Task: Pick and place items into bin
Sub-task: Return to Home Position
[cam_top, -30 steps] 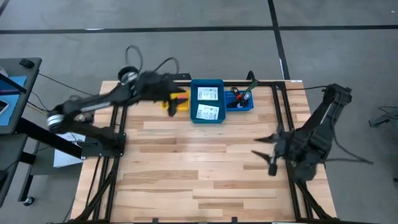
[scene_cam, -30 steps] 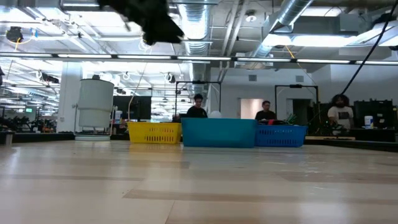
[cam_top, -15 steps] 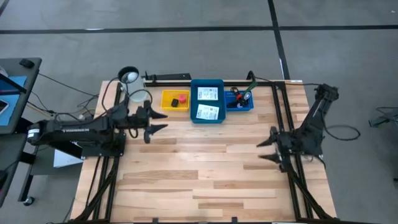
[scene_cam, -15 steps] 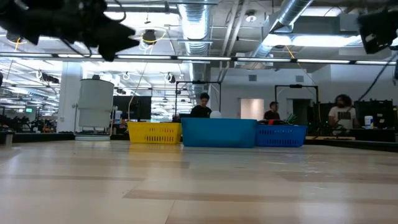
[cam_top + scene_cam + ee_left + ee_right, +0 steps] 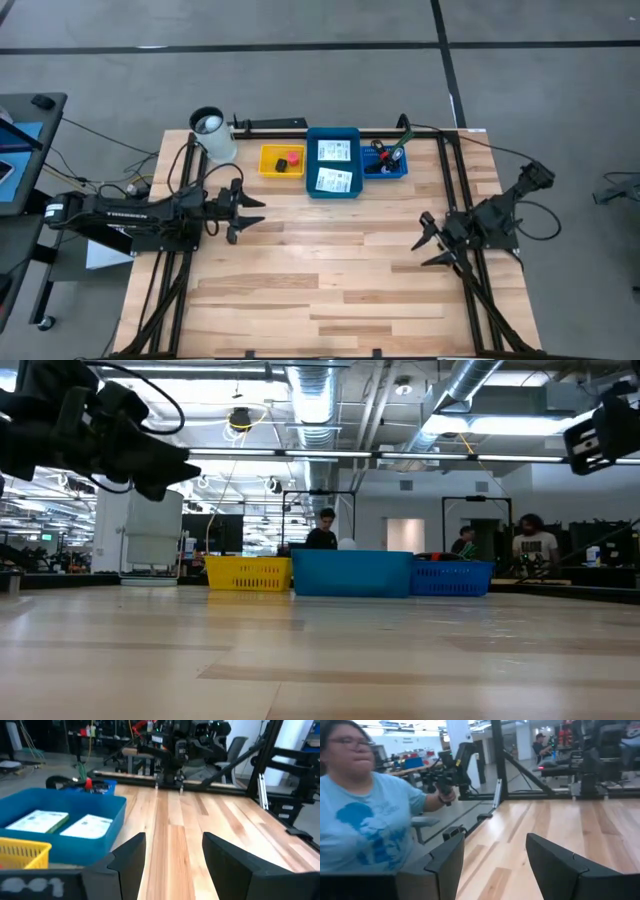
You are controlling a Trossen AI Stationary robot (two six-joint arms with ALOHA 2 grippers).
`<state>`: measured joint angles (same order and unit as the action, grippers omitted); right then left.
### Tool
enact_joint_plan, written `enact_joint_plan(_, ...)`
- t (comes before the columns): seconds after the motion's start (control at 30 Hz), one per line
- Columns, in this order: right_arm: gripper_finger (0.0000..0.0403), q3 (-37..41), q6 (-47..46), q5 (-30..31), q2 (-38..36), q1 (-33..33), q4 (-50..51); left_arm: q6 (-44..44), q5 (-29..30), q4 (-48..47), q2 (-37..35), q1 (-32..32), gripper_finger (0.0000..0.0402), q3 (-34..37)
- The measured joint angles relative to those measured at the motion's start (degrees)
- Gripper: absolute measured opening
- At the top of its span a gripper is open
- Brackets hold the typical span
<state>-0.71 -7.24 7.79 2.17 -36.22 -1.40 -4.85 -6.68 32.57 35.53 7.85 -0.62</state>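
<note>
from above you see cards [image 5: 332, 180] in the large blue bin [image 5: 309, 165] and pens [image 5: 390, 155] in the small bin [image 5: 385, 177]; left gripper [image 5: 255, 211] and right gripper [image 5: 425, 242] gape empty over the wooden table [image 5: 330, 285], people [image 5: 322, 532] beyond.

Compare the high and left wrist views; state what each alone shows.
Only the high view looks fully into the yellow bin, with a pink cube and a black piece. Only the left wrist view shows the room beyond the table. Both show the blue bin with two white cards, the open left gripper and the right gripper opposite.
</note>
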Motion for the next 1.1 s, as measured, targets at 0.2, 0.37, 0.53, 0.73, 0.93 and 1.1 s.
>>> enact_joint_plan(0.2,0.0209,0.1,1.0,-3.4,-0.7,5.4,0.5,0.1,-2.0,0.2,0.0,-0.1,0.0186,0.0)
enact_joint_plan(0.37,0.0209,0.1,1.0,-3.4,-0.7,7.6,0.5,0.2,-1.6,0.0,0.0,-0.1,0.0186,0.1)
enact_joint_plan(0.53,0.0209,0.1,1.2,-3.4,-0.7,8.3,0.6,-3.0,-1.6,-4.5,0.1,-0.1,0.0186,0.1)
enact_joint_plan(0.73,0.0209,0.1,1.2,-3.4,-0.7,8.2,0.6,-1.8,-1.5,-14.8,0.1,-0.1,0.0186,0.2)
enact_joint_plan(0.93,0.0209,0.1,1.2,-3.4,-0.7,8.2,0.7,-2.1,-1.5,-26.7,0.1,-0.1,0.0186,0.2)
enact_joint_plan(1.1,0.0209,0.1,1.2,-3.3,-0.7,8.2,0.7,-1.8,6.1,-30.4,-4.2,-4.5,0.0186,0.2)
